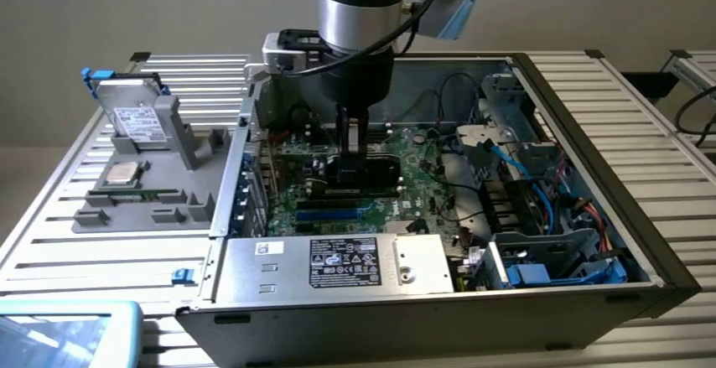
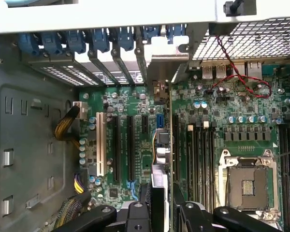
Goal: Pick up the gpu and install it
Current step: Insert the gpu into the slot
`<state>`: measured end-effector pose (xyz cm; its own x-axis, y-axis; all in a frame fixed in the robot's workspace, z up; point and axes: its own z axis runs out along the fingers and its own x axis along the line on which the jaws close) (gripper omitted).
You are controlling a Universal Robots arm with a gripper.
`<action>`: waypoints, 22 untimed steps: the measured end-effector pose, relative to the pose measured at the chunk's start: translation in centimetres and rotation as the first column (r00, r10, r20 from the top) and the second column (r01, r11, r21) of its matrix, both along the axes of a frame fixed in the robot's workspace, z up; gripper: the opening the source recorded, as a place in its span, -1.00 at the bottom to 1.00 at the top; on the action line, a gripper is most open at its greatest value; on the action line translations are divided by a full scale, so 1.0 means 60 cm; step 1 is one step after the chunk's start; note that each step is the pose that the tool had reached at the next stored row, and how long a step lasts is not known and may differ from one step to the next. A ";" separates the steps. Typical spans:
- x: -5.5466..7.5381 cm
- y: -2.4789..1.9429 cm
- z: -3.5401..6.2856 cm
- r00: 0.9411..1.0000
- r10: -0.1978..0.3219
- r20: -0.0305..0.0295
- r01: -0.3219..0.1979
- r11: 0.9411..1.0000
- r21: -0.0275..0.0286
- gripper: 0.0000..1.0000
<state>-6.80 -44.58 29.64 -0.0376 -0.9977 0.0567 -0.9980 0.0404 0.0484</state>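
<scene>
Closing on the gpu (image 1: 364, 173) (image 2: 163, 145), the gripper (image 1: 355, 154) (image 2: 162, 205) is seen low inside the open computer case (image 1: 604, 133). The card is held on edge over the motherboard (image 1: 417, 179) (image 2: 141, 162), between the black expansion slots (image 2: 129, 145) and the empty CPU socket (image 2: 246, 186). Whether it is seated cannot be told.

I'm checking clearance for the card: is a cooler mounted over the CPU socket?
No, the CPU socket lies uncovered and open to view, with no cooler sitting over it.
</scene>
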 end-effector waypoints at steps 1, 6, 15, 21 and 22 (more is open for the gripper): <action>0.000 -0.0009 -0.003 1.000 0.000 0.000 0.000 1.000 0.001 -0.44; 0.000 -0.0053 -0.017 1.000 0.000 -0.001 0.000 1.000 0.007 -0.44; -0.004 -0.0148 -0.035 1.000 0.000 -0.007 0.000 1.000 0.022 -0.44; -0.010 -0.0196 -0.048 1.000 0.000 -0.007 0.000 0.999 0.032 -0.44; -0.011 -0.0202 -0.050 1.000 0.000 -0.007 0.000 0.999 0.033 -0.44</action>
<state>-7.48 -45.79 26.61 -0.0373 -0.9990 0.0235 -0.9976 0.0386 0.0566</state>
